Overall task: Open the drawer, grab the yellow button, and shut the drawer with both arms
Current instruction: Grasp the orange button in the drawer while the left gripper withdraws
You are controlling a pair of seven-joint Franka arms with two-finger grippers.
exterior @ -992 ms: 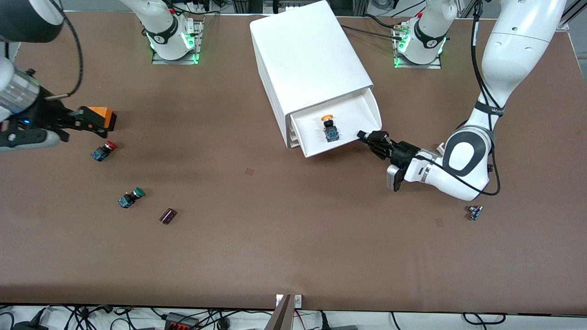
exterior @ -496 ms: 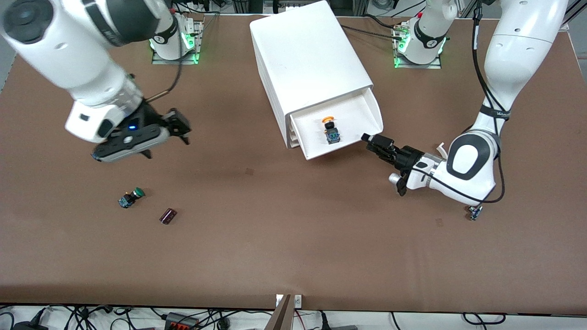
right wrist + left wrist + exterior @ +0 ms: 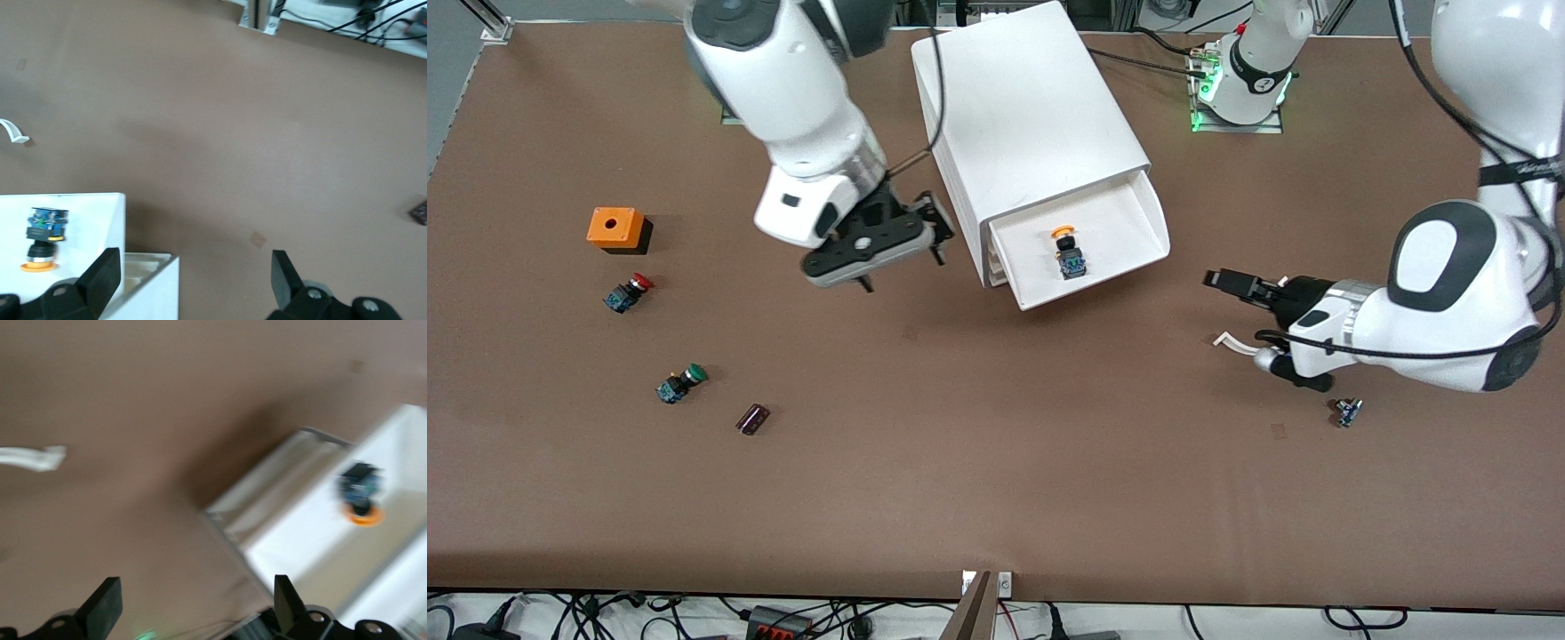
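The big white cabinet (image 3: 1023, 116) stands at the middle of the table, with its top drawer (image 3: 1120, 231) pulled out. In the drawer lies the button (image 3: 1065, 249), orange cap on a dark body. My left gripper (image 3: 1227, 298) hangs open and holds nothing. It is well above the table, a short way off the drawer's front, toward the left arm's end. In the left wrist view the drawer (image 3: 300, 520) and button (image 3: 360, 497) lie ahead of the left gripper (image 3: 195, 593). My right gripper (image 3: 903, 267) is open over the table beside the cabinet. The right wrist view shows the right gripper (image 3: 193, 267) above the table, beside the drawer and the button (image 3: 43, 237).
At the right arm's end of the table sit an orange box (image 3: 615, 228), a red-capped button (image 3: 628, 293), a green-capped button (image 3: 680, 384) and a small dark part (image 3: 752, 419). Another small part (image 3: 1348, 412) lies under the left arm's wrist.
The left gripper opened, let go of the drawer's front edge and drew back toward its own end. The right arm swung from its end of the table to the cabinet's side.
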